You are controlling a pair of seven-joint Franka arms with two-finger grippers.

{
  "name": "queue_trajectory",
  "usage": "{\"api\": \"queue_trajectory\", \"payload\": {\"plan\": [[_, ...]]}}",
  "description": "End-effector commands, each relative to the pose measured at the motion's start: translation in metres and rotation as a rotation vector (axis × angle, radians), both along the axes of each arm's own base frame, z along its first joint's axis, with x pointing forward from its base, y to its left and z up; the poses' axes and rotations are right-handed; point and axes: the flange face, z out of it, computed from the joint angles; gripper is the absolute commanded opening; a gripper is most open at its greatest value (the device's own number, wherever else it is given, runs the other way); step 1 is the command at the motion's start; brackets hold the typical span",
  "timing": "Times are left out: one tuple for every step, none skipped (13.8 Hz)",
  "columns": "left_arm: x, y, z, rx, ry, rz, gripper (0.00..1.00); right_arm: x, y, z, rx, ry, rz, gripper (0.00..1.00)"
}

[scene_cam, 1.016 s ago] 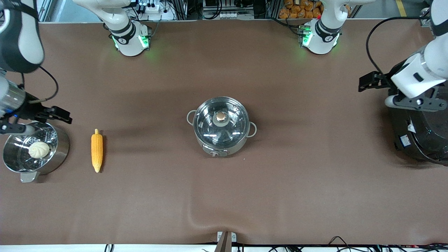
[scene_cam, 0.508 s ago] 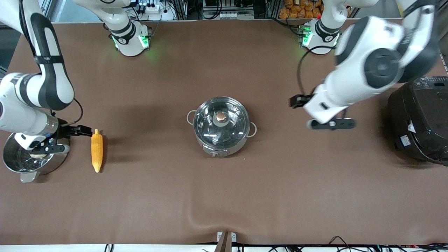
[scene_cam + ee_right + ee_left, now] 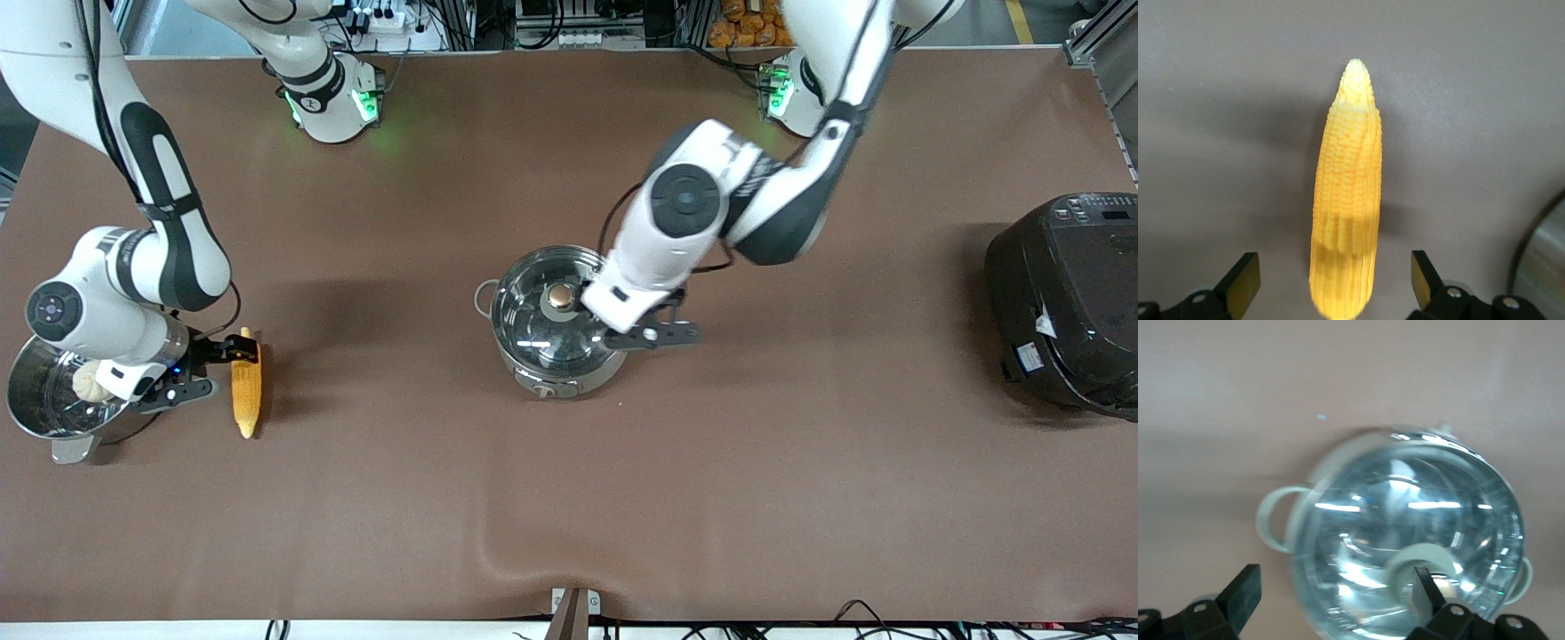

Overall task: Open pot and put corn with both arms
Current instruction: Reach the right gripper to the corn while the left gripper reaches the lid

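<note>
Left claw [image 3: 1331,600] spread wide over the lidded pot [image 3: 560,322] at mid-bench [image 3: 569,498]. Right claw [image 3: 1328,280] gapes apart over the corn [image 3: 246,384], lying flat beside the steamer [image 3: 53,400].

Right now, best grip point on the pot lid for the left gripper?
Take the tan knob at the centre of the glass lid, coming straight down. The dome is smooth and offers no other hold. The left gripper is open over the pot, one finger by the knob.
</note>
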Motion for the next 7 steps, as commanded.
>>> {"api": "queue_trajectory", "payload": {"plan": [[-0.011,-0.035,0.000,-0.008,-0.080,0.019,1.00,0.003,-0.001,-0.026,-0.001,-0.023,0.023,0.94],[-0.021,-0.048,-0.009,0.030,-0.121,0.000,1.00,0.003,-0.003,-0.035,-0.003,-0.026,0.020,0.88],[-0.030,-0.057,-0.018,0.066,-0.142,-0.019,1.00,0.004,-0.005,-0.039,-0.003,-0.033,0.033,0.80],[-0.036,-0.063,-0.023,0.078,-0.145,-0.030,1.00,0.003,-0.005,-0.042,0.000,-0.031,0.045,0.75],[-0.043,-0.069,-0.027,0.093,-0.151,-0.050,1.00,0.003,-0.004,-0.042,0.000,-0.031,0.046,0.65],[-0.047,-0.072,-0.029,0.108,-0.162,-0.066,1.00,0.004,-0.002,-0.040,0.000,-0.032,0.053,0.45],[-0.047,-0.073,-0.032,0.116,-0.163,-0.069,1.00,0.006,-0.002,-0.035,0.001,-0.034,0.068,0.29]]}}
